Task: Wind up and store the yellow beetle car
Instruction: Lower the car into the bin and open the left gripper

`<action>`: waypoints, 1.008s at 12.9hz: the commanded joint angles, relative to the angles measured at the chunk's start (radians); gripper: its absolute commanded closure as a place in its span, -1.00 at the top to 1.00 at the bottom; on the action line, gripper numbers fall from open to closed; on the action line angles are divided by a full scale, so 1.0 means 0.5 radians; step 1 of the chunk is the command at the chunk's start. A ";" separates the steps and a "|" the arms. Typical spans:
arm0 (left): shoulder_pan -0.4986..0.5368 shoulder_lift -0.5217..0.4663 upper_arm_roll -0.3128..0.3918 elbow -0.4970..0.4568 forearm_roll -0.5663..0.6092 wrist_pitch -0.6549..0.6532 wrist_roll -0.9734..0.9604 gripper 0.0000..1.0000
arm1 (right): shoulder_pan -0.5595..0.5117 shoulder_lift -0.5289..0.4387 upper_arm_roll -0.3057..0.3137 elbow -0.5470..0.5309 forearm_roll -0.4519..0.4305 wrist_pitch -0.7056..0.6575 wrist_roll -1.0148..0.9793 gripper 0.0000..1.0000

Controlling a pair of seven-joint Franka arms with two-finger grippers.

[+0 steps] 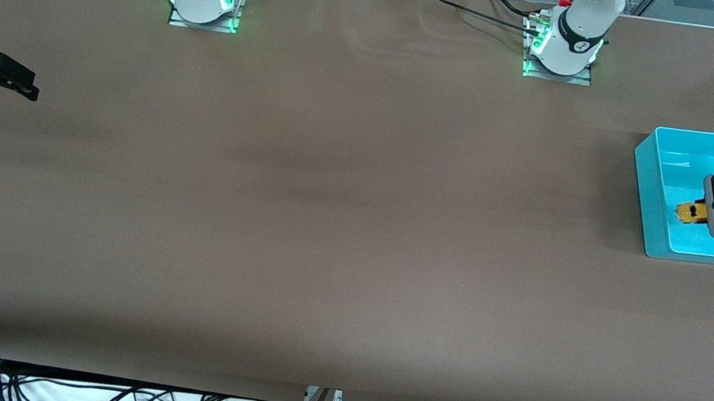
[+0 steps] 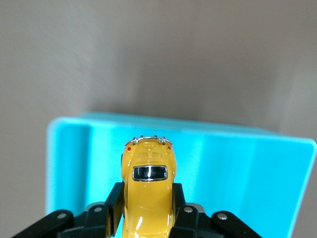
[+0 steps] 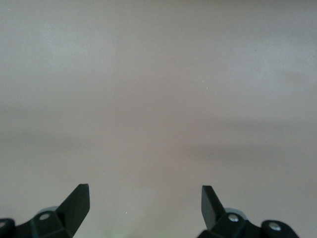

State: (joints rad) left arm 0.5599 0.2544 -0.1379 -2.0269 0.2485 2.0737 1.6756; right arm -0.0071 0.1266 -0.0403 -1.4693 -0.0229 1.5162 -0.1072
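— While the left gripper [image 2: 148,218] is clamping the yellow beetle car [image 2: 148,191] over the turquoise bin [image 1: 660,197], is storing underway?

— Seemingly; releasing comes next. The right gripper [image 3: 145,203], fingers spread and empty, is waiting over the table's [image 1: 327,224] right-arm end.

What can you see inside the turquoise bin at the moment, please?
Over the turquoise bin, the left gripper holds the yellow beetle car. The bin floor under them is covered; the rest looks bare.

Left claw [image 1: 703,214] apparently gripping yellow beetle car [image 1: 691,213], over turquoise bin [image 1: 656,196]
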 commanded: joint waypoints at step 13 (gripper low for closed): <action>0.399 0.237 0.040 -0.459 0.335 0.439 0.073 1.00 | -0.004 -0.020 0.001 -0.013 0.015 -0.014 0.021 1.00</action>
State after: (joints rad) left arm 0.7407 0.3619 -0.1161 -2.2573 0.3915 2.2914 1.6960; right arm -0.0078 0.1266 -0.0405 -1.4694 -0.0227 1.5162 -0.1072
